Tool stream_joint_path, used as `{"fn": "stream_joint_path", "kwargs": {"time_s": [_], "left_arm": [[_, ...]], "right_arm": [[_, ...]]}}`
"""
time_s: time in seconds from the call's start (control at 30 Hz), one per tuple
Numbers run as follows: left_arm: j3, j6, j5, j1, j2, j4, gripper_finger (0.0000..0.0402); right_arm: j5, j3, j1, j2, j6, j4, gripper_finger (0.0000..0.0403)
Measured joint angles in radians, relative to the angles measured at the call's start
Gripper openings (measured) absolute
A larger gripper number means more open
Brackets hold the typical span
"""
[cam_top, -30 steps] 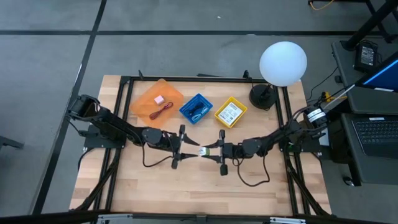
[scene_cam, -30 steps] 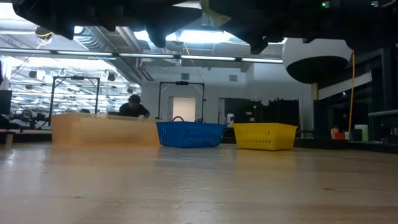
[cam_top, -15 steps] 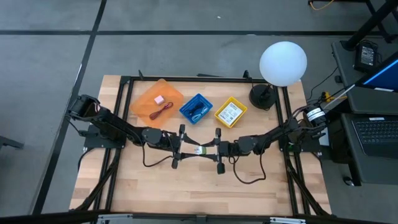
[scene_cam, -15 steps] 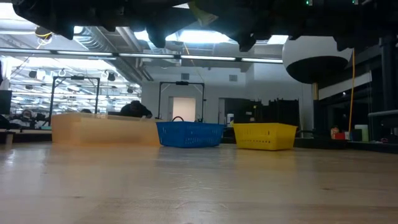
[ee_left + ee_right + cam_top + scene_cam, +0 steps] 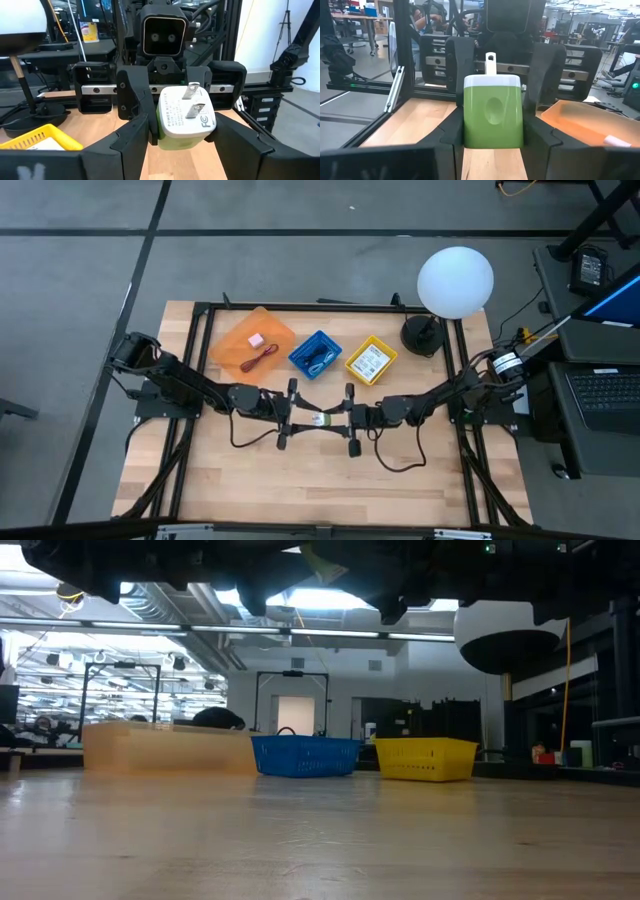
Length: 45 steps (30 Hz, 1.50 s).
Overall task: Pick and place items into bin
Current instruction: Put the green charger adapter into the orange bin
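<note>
A small plug adapter (image 5: 321, 420), with a green body and a white end bearing two metal prongs, hangs above the table's middle between my two grippers, which point level at each other. My right gripper (image 5: 332, 420) is shut on its green body (image 5: 493, 112). My left gripper (image 5: 307, 418) is open, and its fingers stand on either side of the white pronged end (image 5: 187, 115). In the low view the adapter (image 5: 322, 560) shows well above the tabletop. My right gripper pinches the adapter's green body by its two side faces (image 5: 468, 125) between its two fingers. The fingers come level from the table's right side. The adapter is lifted clear of the table, prongs pointing at my left gripper. My left gripper's fingers (image 5: 131, 142) flank the white end; whether they touch it, I cannot tell.
At the back of the table stand an orange tray (image 5: 240, 330) with a pink block and a red cord, a blue basket (image 5: 315, 355) with a cable, and a yellow basket (image 5: 371, 361) with a white packet. A white globe lamp (image 5: 455, 280) stands back right.
My right gripper has gone a little toward the table's left edge, carrying the adapter level in between my left gripper's open fingers. The adapter stays clear of the table.
</note>
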<state>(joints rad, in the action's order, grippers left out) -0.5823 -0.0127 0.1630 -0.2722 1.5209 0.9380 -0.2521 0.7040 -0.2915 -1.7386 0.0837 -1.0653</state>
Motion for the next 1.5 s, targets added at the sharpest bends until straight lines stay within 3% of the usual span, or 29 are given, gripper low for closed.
{"fn": "stream_joint_path", "kwargs": {"time_s": [0.63, 1.2, 1.5], "left_arm": [[0.0, -0.058, -0.031, -0.001, -0.003, 0.003, 0.0143], [-0.001, -0.076, -0.047, -0.001, -0.005, -0.005, 0.0143], [-0.002, -0.08, -0.073, -0.001, -0.034, -0.034, 0.0143]], "right_arm": [[-0.002, 0.011, 0.007, -0.001, 0.007, 0.0, 0.0124], [0.009, 0.013, 0.007, -0.001, 0.028, 0.005, 0.0129], [0.019, 0.019, 0.007, -0.001, 0.027, 0.006, 0.0168]]}}
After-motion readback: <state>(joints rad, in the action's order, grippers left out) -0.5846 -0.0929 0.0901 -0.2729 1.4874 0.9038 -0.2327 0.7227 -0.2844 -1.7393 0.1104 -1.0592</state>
